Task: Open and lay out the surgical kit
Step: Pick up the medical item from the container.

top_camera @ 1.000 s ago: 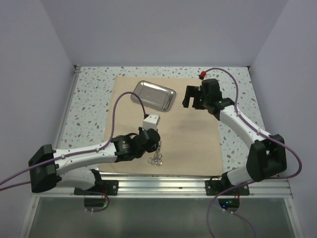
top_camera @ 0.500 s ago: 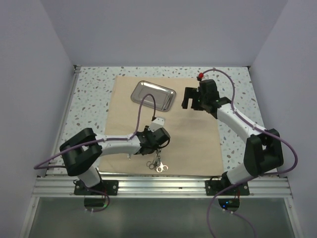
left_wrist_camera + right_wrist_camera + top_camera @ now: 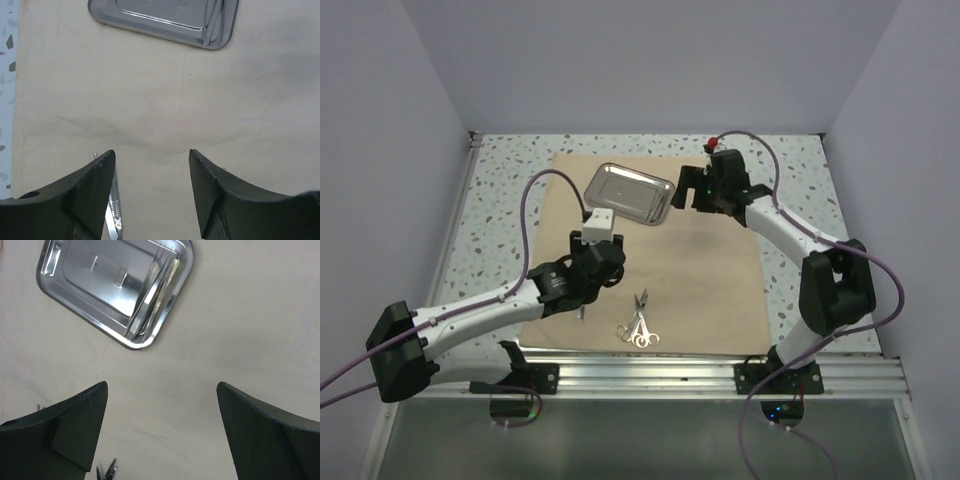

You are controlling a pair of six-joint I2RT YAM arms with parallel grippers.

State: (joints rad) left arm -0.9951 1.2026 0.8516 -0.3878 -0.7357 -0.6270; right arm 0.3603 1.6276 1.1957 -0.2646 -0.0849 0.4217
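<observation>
The left arm has swung back off the instruments (image 3: 639,328) since half a second ago. Its wrist now sits further left and further from the near edge, and its elbow has unfolded. The right arm has edged left, towards the near right corner of the steel tray (image 3: 625,190).

The left fingers (image 3: 95,185) are spread apart with cloth and a slim metal instrument showing between them. The right fingers (image 3: 80,420) are also wide apart and hold nothing.

The beige cloth wrap (image 3: 710,290) lies unfolded and flat on the speckled counter (image 3: 505,190), which shows along its left, far and right sides. Its middle and right half are open.

The scissor-like instruments lie bunched just inside the cloth's near edge, ring handles nearest, tips pointing away. The tray sits askew near the far edge, shiny, with rounded corners. I cannot tell whether the bright strips at one end are pieces or reflections.
</observation>
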